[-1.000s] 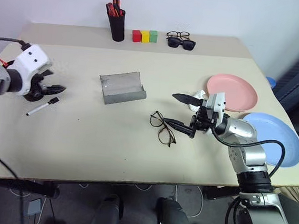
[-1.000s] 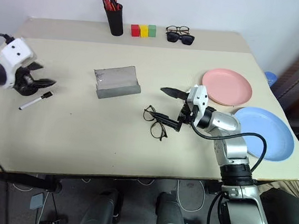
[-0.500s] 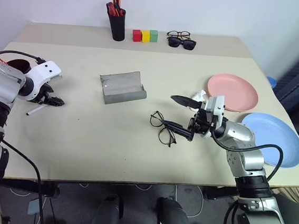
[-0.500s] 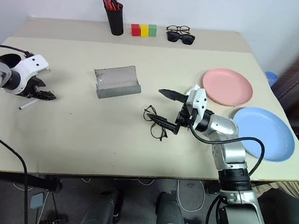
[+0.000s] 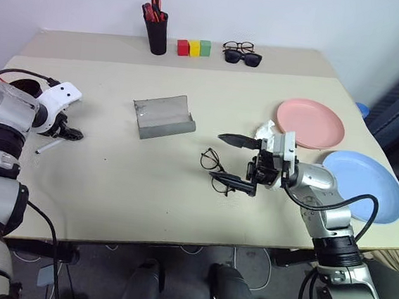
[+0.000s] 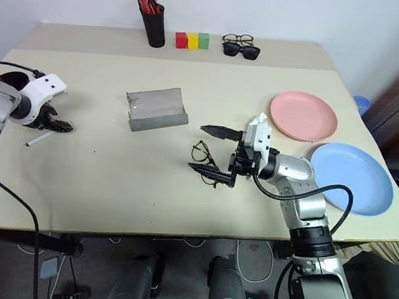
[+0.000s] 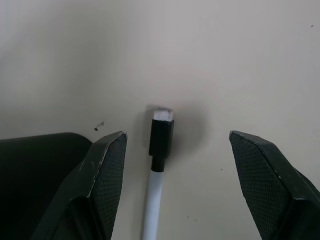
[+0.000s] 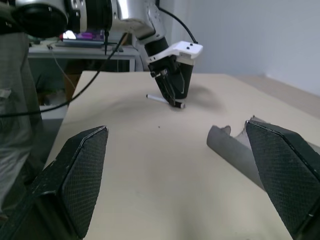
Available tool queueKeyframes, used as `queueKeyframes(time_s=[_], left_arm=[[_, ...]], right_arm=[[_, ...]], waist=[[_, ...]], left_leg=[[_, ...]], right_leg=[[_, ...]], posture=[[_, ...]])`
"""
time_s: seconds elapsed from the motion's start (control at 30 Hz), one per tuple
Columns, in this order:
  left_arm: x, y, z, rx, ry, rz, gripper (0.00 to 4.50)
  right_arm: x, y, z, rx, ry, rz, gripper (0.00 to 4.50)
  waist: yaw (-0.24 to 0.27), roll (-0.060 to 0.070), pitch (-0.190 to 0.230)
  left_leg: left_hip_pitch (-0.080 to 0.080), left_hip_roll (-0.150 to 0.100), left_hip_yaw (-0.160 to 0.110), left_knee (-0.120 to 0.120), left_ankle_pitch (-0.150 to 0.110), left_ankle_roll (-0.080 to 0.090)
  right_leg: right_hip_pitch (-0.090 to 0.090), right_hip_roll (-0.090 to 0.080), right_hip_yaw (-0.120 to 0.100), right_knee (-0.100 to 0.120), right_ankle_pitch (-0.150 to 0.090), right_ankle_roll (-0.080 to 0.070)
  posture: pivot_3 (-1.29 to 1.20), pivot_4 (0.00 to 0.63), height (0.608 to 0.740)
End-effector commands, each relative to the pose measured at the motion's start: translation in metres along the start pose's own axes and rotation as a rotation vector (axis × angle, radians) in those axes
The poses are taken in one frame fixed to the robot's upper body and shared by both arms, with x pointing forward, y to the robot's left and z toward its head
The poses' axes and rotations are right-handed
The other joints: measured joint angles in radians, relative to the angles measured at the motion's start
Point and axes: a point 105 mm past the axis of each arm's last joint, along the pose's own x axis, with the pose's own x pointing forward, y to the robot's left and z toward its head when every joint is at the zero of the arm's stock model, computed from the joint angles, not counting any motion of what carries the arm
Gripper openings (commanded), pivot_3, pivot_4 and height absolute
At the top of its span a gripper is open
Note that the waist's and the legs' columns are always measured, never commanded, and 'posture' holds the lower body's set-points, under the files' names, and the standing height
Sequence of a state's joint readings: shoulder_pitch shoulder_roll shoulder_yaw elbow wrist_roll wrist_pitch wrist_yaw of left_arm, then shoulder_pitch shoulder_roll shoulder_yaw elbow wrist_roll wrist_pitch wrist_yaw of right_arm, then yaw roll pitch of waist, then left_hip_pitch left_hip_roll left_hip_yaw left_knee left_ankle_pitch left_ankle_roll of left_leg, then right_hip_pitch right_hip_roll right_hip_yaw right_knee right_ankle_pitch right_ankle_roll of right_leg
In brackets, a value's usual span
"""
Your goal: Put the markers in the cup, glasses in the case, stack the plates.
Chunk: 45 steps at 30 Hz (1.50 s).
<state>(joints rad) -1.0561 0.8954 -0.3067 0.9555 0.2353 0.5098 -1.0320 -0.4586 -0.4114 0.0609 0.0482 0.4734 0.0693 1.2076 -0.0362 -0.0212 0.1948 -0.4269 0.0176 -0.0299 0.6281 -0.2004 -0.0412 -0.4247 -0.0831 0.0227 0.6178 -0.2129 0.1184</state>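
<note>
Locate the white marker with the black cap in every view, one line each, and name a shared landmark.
Left eye view: white marker at the far left, under the left gripper.
Right eye view: far left too.
Left wrist view: centre, between the open fingers.
Right wrist view: upper middle, beneath the left gripper.
Shared landmark: grey case.

**Camera positions: four views, one tabletop**

Head pair: two eyes of one stereo camera, set high, facing forward and down over the beige table (image 5: 179, 211). Both take in the whole surface to the back wall; the right eye sits slightly offset.

Left wrist view: very near the tabletop, looking steeply down between its own fingers (image 7: 107, 170) at the white marker (image 7: 157, 165).

Right wrist view: low, near level, looking across the table toward the left gripper (image 8: 172, 92). It shares the marker (image 8: 165, 100) and the grey case (image 8: 235, 152) with the head pair.
</note>
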Motion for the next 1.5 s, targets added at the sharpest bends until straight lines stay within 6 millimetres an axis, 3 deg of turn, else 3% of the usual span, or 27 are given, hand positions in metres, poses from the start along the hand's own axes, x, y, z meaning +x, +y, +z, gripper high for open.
queueKeyframes(time_s=[0.03,0.23,0.27,0.33,0.5,0.63,0.73,0.87,0.97,1.0,1.07,1.17,1.27,1.37,1.5], left_arm=[[-0.005,0.011,0.003,0.001,0.008,0.061,3.31],[0.007,0.003,-0.001,-0.009,0.035,0.044,3.31],[0.011,0.0,-0.001,-0.022,0.035,0.029,3.08],[0.015,-0.006,-0.001,-0.057,0.036,-0.004,2.52],[0.021,-0.013,-0.004,-0.078,0.051,-0.032,0.04],[0.02,-0.016,-0.001,-0.076,0.027,-0.06,0.01],[0.008,-0.019,0.02,-0.028,-0.096,-0.121,0.01],[-0.029,-0.045,0.063,0.153,-0.394,-0.228,0.01],[-0.071,-0.061,0.096,0.202,-0.683,-0.153,0.01],[-0.081,-0.057,0.105,0.169,-0.765,-0.096,0.01],[-0.104,-0.012,0.123,-0.034,-0.959,0.252,0.01],[-0.136,0.039,0.112,-0.254,-1.138,0.714,0.01],[-0.146,0.057,0.095,-0.284,-1.161,0.972,0.01],[-0.165,0.07,0.06,-0.478,-1.282,1.268,0.01],[-0.162,0.076,0.027,-0.562,-1.241,1.459,0.01]], right_arm=[[0.004,0.0,0.006,-0.041,-0.022,0.019,4.5],[0.004,-0.001,0.003,-0.045,-0.028,0.006,4.5],[0.004,-0.002,0.003,-0.046,-0.029,0.003,4.5],[0.003,-0.001,0.003,-0.047,-0.029,-0.001,4.5],[0.001,-0.001,0.001,-0.047,-0.024,-0.011,4.5],[-0.001,-0.002,0.0,-0.046,-0.019,-0.023,4.5],[-0.002,-0.003,0.0,-0.046,-0.016,-0.027,4.5],[-0.003,-0.008,-0.001,-0.051,-0.008,-0.046,4.5],[0.0,-0.014,0.0,-0.059,-0.024,-0.068,4.5],[0.003,-0.015,0.001,-0.064,-0.033,-0.07,4.5],[0.012,-0.014,0.002,-0.059,-0.056,-0.054,4.5],[0.023,-0.017,0.002,-0.051,-0.077,-0.049,4.5],[0.032,-0.02,0.002,-0.051,-0.095,-0.045,4.5],[0.04,-0.026,0.004,-0.059,-0.111,-0.047,4.5],[0.046,-0.029,0.007,-0.066,-0.125,-0.045,4.5]], waist=[[0.0,0.0,0.0],[0.001,0.0,0.0],[0.002,0.0,0.0],[0.004,0.0,0.0],[0.007,0.0,0.0],[0.007,0.0,0.0],[0.01,0.0,0.0],[0.015,0.0,0.0],[0.017,0.0,0.0],[0.02,0.0,0.0],[0.024,0.0,0.0],[0.015,0.0,0.0],[0.005,0.0,0.0],[0.009,0.0,0.0],[0.019,0.0,0.0]], left_leg=[[0.0,0.0,0.0,0.0,0.0,0.0],[0.0,0.0,0.0,0.0,0.0,0.0],[0.0,0.0,0.0,0.0,0.0,0.0],[0.0,0.0,0.0,0.0,0.0,0.0],[0.001,0.0,0.0,0.001,0.0,0.0],[0.001,0.0,0.0,0.001,0.0,0.0],[0.001,0.0,0.0,0.001,0.0,0.0],[0.0,0.0,0.0,0.0,0.0,0.0],[0.0,0.0,0.0,0.0,0.0,0.0],[0.0,0.0,0.0,0.0,0.0,0.0],[0.0,0.0,-0.001,0.002,0.0,0.0],[0.003,0.0,-0.001,0.003,0.0,0.0],[0.005,0.0,0.0,0.001,0.0,0.0],[0.005,0.0,-0.001,0.001,0.0,0.0],[0.005,0.0,0.0,0.001,0.0,0.0]], right_leg=[[0.0,0.0,0.0,0.0,0.0,0.0],[0.0,0.0,0.0,0.0,0.0,0.0],[0.0,0.0,0.0,0.0,0.0,0.0],[0.0,0.0,0.0,0.001,0.0,0.0],[0.0,0.0,0.0,0.002,0.0,0.0],[0.0,0.0,0.0,0.003,0.0,0.0],[0.0,0.0,0.0,0.003,0.0,0.0],[0.0,0.0,0.0,0.001,0.0,0.0],[0.0,0.0,0.001,0.0,0.0,0.0],[0.0,-0.001,0.001,0.001,0.0,0.0],[0.0,0.0,0.001,0.002,0.0,0.0],[0.002,0.001,0.001,0.004,0.001,0.0],[0.002,0.001,0.002,0.004,0.001,0.0],[0.002,0.001,0.001,0.007,0.001,0.0],[0.002,0.001,0.001,0.007,0.001,0.0]], posture=[[0.0,0.15,0.74],[0.0,0.15,0.74],[0.0,0.15,0.74],[0.0,0.15,0.74],[0.0,0.15,0.74],[0.0,0.15,0.74],[0.0,0.15,0.74],[0.0,0.15,0.74],[0.0,0.15,0.74],[0.0,0.15,0.74],[0.0,0.15,0.74],[0.0,0.15,0.74],[0.0,0.15,0.74],[0.0,0.15,0.74],[0.0,0.15,0.74]])
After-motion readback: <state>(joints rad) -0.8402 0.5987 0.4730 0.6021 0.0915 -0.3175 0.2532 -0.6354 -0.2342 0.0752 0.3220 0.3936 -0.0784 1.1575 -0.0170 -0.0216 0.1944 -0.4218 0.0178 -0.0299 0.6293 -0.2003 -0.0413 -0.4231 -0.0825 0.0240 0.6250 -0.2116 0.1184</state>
